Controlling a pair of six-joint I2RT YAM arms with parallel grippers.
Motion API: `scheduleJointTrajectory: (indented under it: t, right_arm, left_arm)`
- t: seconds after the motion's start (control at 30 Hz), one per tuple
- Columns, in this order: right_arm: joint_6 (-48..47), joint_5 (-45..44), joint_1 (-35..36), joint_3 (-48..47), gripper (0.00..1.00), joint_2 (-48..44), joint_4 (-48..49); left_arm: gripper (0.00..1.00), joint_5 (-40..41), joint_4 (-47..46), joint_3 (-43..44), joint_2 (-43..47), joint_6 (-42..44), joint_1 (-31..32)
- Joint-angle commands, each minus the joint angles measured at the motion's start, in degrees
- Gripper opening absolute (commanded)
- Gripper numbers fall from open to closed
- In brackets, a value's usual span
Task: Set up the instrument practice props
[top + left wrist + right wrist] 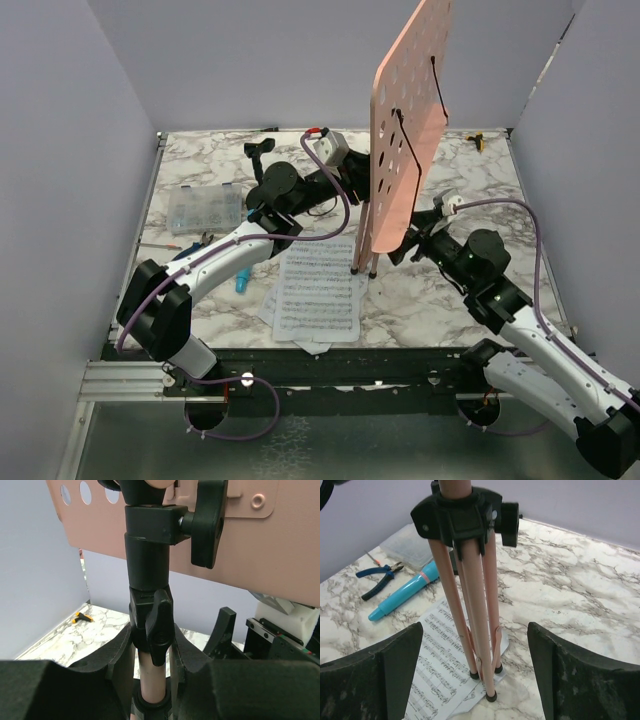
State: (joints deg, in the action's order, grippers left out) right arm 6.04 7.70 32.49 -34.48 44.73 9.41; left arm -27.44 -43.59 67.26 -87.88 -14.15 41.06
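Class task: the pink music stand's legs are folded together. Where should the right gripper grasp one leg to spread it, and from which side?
Grip the nearest leg of the pink music stand low, just above its foot, coming level from the right gripper's side, jaws open. The legs hang bundled from the black collar, so the low end likely gives most leverage.
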Motion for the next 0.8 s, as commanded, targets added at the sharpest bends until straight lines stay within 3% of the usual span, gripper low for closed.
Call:
scheduleJointTrajectory:
  t: [0.0, 0.23, 0.33, 0.5, 0.57, 0.7, 0.77]
  right_arm:
    - [-0.3, 0.3, -0.3, 4.6, 0.89, -3.7, 1.8]
    - [-2.1, -0.2, -0.3, 9.0, 0.89, -4.8, 6.6]
    - [-2.5, -0.7, -0.3, 8.6, 0.92, -1.8, 7.3]
    - [-5.3, 6.3, -0.3, 5.3, 0.86, 5.9, 8.0]
    - [-4.4, 7.6, -0.3, 4.4, 0.82, 8.7, 9.6]
    - [-5.0, 9.8, -0.3, 2.9, 0.62, 13.1, 11.9]
    - [-4.0, 7.9, -0.3, 2.7, 0.60, 14.1, 13.3]
  left_arm:
    - [0.00, 1.0, -5.2, 2.7, 0.4, 0.2, 0.2]
    - [0.00, 0.0, -5.8, 1.3, 0.8, 1.6, 0.2]
    - [0.00, -1.3, -5.8, 0.4, 1.2, 2.7, 0.2]
    - [0.00, -2.1, -6.0, -0.6, 1.5, 3.2, 0.2]
    - [0.00, -2.3, -6.0, -0.6, 1.2, 2.7, 0.2]
    - [0.00, -2.2, -6.2, -0.3, 1.0, 2.7, 0.2]
    - [0.00, -2.2, -6.2, -0.1, 1.1, 3.0, 0.2]
